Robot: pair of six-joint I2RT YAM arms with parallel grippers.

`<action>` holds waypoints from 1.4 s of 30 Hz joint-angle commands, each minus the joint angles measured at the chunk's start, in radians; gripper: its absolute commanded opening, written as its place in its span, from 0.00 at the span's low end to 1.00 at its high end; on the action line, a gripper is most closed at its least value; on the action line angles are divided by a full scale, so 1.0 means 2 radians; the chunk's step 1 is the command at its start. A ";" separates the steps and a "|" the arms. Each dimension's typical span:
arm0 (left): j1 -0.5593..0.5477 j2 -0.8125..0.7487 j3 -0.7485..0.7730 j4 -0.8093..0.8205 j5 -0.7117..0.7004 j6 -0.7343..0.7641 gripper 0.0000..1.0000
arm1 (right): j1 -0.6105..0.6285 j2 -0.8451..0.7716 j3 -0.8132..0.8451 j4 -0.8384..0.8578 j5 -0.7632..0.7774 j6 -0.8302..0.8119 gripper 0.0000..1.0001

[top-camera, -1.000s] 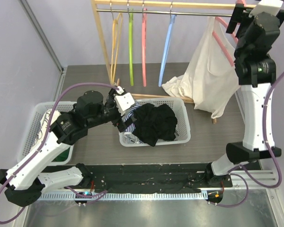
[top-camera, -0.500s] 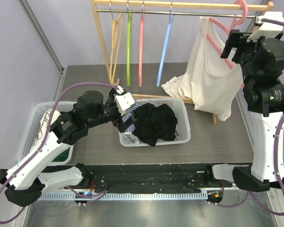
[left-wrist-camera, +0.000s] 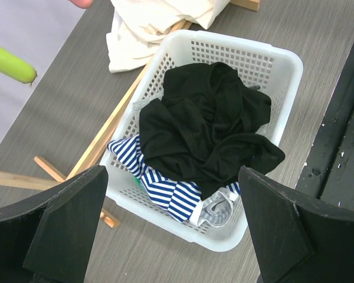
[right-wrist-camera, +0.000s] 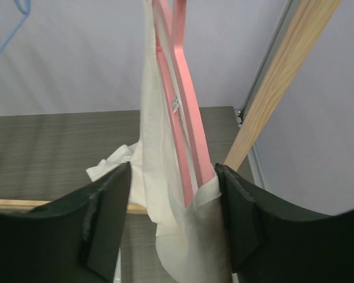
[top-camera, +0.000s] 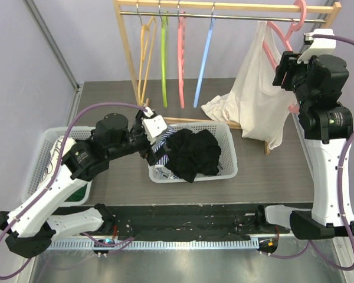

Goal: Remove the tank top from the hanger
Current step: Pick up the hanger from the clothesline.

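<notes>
The cream tank top hangs on a pink hanger at the right end of the rail, its hem pooled on the table. My right gripper is up at the hanger. In the right wrist view its open jaws stand on either side of the tank top and the hanger's pink arms. The cloth touches the right finger, and a thin gap shows at the left finger. My left gripper hangs open and empty over the left rim of the white basket.
A wooden rack holds orange, green, pink and blue empty hangers. Its right post stands close beside my right gripper. The middle basket holds black clothing and a striped garment. Another white basket sits at the left.
My right arm came down and left from above the rail to the hanger, and its jaws have narrowed around the tank top and hanger. The left arm has not moved.
</notes>
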 commanded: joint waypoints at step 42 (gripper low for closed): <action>0.006 -0.018 -0.001 0.015 0.006 -0.006 0.97 | -0.003 -0.048 0.002 0.171 -0.028 -0.009 0.01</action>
